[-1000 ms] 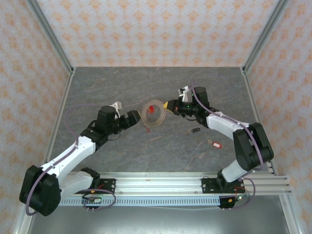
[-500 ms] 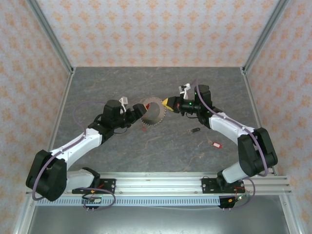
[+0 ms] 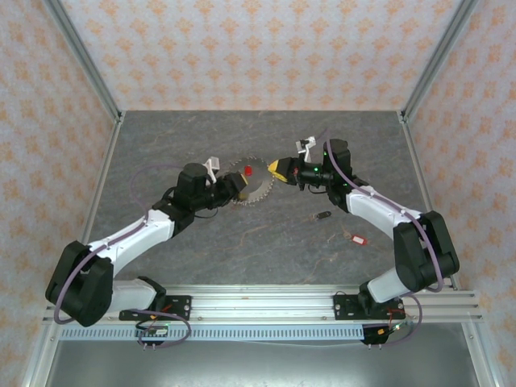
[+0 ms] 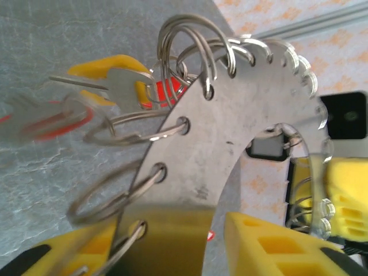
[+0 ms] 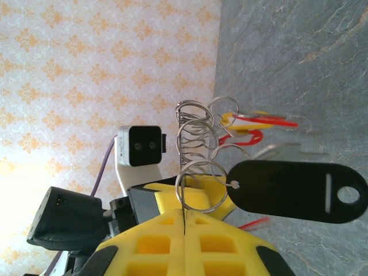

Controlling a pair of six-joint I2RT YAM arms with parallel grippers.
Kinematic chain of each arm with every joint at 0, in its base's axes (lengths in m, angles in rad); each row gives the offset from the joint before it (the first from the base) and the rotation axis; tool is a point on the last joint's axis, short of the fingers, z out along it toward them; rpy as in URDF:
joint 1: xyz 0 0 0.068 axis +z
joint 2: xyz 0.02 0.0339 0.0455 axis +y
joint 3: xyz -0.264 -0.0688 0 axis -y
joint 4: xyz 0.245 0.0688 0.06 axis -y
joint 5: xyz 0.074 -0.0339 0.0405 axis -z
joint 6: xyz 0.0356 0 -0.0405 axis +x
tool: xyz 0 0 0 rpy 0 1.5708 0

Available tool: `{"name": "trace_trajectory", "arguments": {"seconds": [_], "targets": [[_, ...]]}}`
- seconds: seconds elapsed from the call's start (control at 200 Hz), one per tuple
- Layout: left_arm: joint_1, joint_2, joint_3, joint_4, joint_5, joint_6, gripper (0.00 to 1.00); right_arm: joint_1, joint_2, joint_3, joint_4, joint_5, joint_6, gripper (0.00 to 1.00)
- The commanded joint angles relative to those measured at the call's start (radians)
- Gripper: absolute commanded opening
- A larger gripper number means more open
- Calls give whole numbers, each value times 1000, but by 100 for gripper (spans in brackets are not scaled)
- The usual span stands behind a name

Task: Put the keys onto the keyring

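Observation:
The keyring [image 3: 256, 185] is a flat toothed metal ring plate with wire split rings through its holes, held above the table's middle. My right gripper [image 3: 279, 170] is shut on its right edge, and the plate's thin edge [image 5: 184, 190] runs into the closed yellow fingertips [image 5: 184, 214]. My left gripper [image 3: 234, 187] reaches it from the left. Its yellow fingers [image 4: 270, 241] straddle the plate's band [image 4: 230, 132], with a sliver of gap on the right side. Keys with red and yellow heads [image 4: 123, 86] hang from the split rings. A black tag [image 5: 293, 190] hangs there too.
Two loose keys lie on the grey table right of centre, one with a dark tag [image 3: 322, 215] and one with a red tag [image 3: 355, 239]. Patterned walls stand on three sides. The arm rail [image 3: 266, 305] runs along the near edge.
My left gripper has moved right and back onto the keyring, and its jaws have narrowed round the plate. The right gripper has shifted the keyring slightly toward the back.

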Motion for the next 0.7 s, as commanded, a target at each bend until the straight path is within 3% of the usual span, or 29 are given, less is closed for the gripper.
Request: {"name": "trace_trajectory", "arguments": {"seconds": [0.0,0.08,0.265,0.39,0.455,0.581,0.696], "targets": [[-1,-44,59,9,-5,19,29,0,-28,48,0,-44,-17,0],[0,-65,76,-19,-7,34,17,2,-32,54,-7,-47,-25,0],[1,-111,118,-38,4,83,0,1,-73,56,-30,-17,-68,8],[3,-141,145,-30,21,124,0,1,-128,61,-91,31,-140,12],[4,-160,155,-35,39,156,0,1,-167,59,-143,70,-199,21],[6,-208,156,-37,57,235,0,2,-279,39,-281,223,-354,29],[6,-246,171,-59,102,337,0,1,-424,-63,-222,373,-484,37]]}}
